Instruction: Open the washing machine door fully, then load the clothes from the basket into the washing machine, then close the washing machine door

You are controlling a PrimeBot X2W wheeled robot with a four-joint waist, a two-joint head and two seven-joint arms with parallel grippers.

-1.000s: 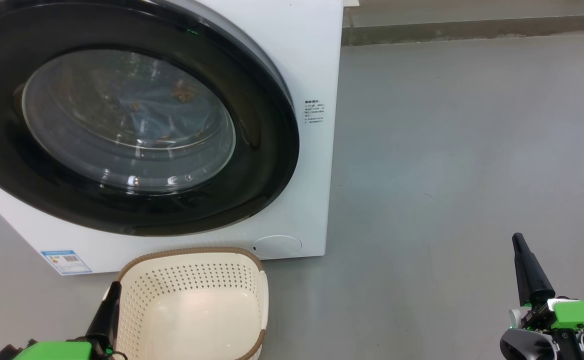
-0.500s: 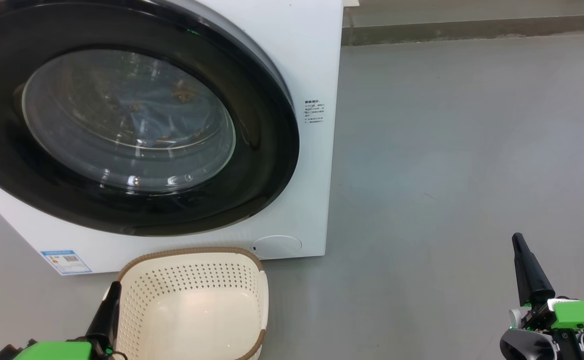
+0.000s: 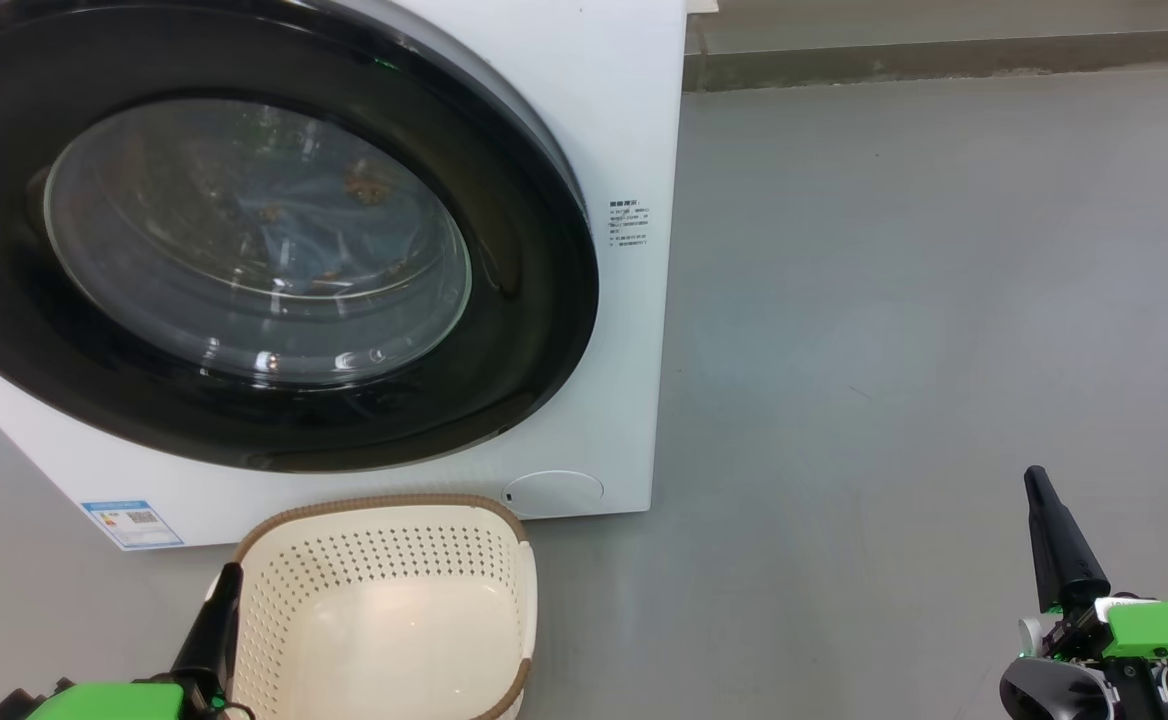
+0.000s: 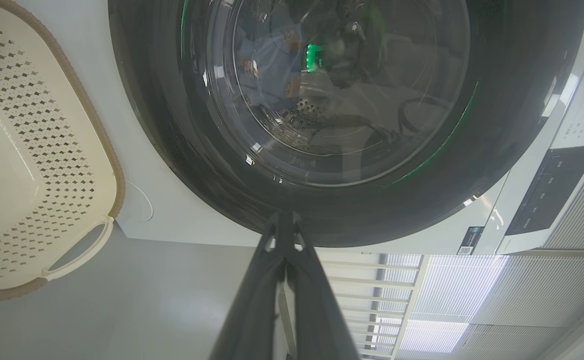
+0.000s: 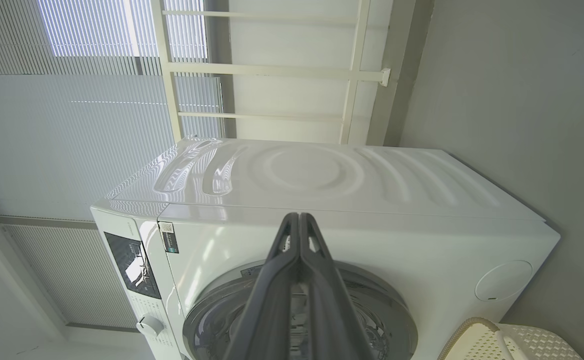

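One grey floor runs back to a wall of pale blinds. On it stands the white washing machine, its glossy black door shut, ahead of my left hand and well left of my right hand. Both hands have their fingers pressed together. The cream, brown-rimmed basket sits just beside my left hand. Light-blue clothes with orange-brown figures lie behind the glass.

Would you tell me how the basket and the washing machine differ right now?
The basket is small, cream and perforated; the washing machine is big, white and boxy. The basket is empty; the washing machine holds the clothes behind its shut door. Both stand on the floor.
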